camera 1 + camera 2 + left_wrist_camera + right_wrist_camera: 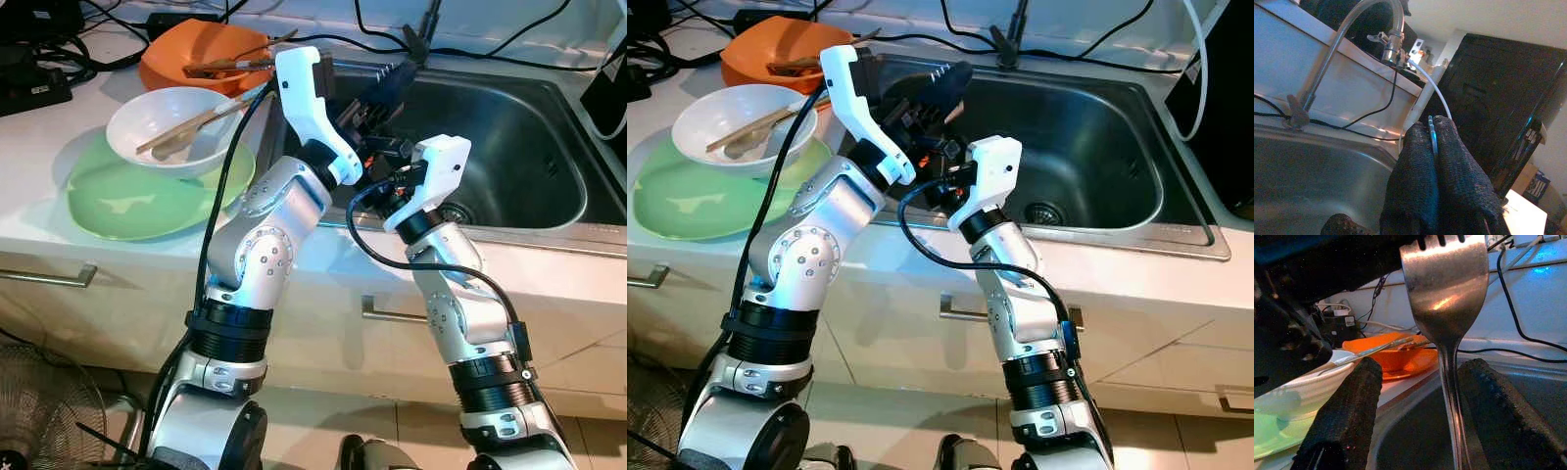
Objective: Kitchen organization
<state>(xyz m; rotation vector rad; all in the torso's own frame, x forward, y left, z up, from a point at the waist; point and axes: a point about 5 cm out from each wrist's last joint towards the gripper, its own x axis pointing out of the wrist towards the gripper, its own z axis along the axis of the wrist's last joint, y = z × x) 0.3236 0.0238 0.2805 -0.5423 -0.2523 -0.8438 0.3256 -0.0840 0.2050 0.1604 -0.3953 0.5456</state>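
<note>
Two silver arms raised over the front-left corner of the stainless steel sink (529, 147), a deep brushed-metal basin with a round drain. Left of the sink on the pale countertop (39, 127): a wide flat green plate (127, 201), glossy; on it a white bowl (147, 122) with wooden chopsticks (186, 122) lying across; behind that, nearer the wall, an orange bowl (196, 49) with more utensils resting over its rim. Behind the sink a curved chrome faucet (1347, 29), with black cables trailing along the backsplash.

Left gripper (1435, 147) above the sink's left edge, its coarse black fabric-textured fingertips (1415, 161) pressed together, pinching the thin edge of a metal fork (1447, 298). Fork polished steel, hanging down toward the basin: broad shoulder narrowing to a slim handle. Right gripper (1415, 401) just below, over the sink's front-left corner, its two rough black fingers (1347, 416) spread wide to either side of the fork's handle, not touching it.
</note>
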